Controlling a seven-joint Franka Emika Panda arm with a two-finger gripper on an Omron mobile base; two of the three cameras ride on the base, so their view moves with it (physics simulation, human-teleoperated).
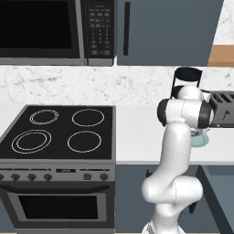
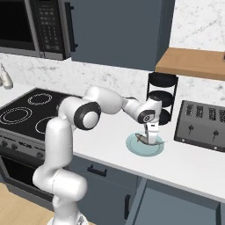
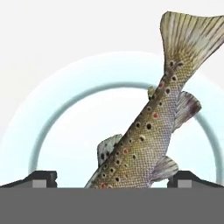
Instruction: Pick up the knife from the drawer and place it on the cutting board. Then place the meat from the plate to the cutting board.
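Note:
The meat (image 3: 148, 131), a spotted fish with its tail fanned at the top of the hand view, lies on the pale blue-green plate (image 3: 65, 113). My gripper (image 3: 113, 177) is open, one fingertip on either side of the fish's body, its head end hidden low in the hand view. In the right base view the gripper (image 2: 150, 137) points straight down onto the fish (image 2: 151, 140) and plate (image 2: 132, 145) on the white counter. A sliver of the plate (image 1: 202, 140) peeks out behind my arm. The slate-blue drawer (image 2: 176, 204) stands pulled out below the counter. The knife and cutting board are out of view.
A dark toaster (image 2: 202, 125) stands right of the plate, with a black round rack (image 2: 162, 96) to its left. The black stove (image 1: 59, 132) lies to the left under a microwave (image 1: 55, 29). A wooden shelf (image 2: 193, 61) hangs above the toaster.

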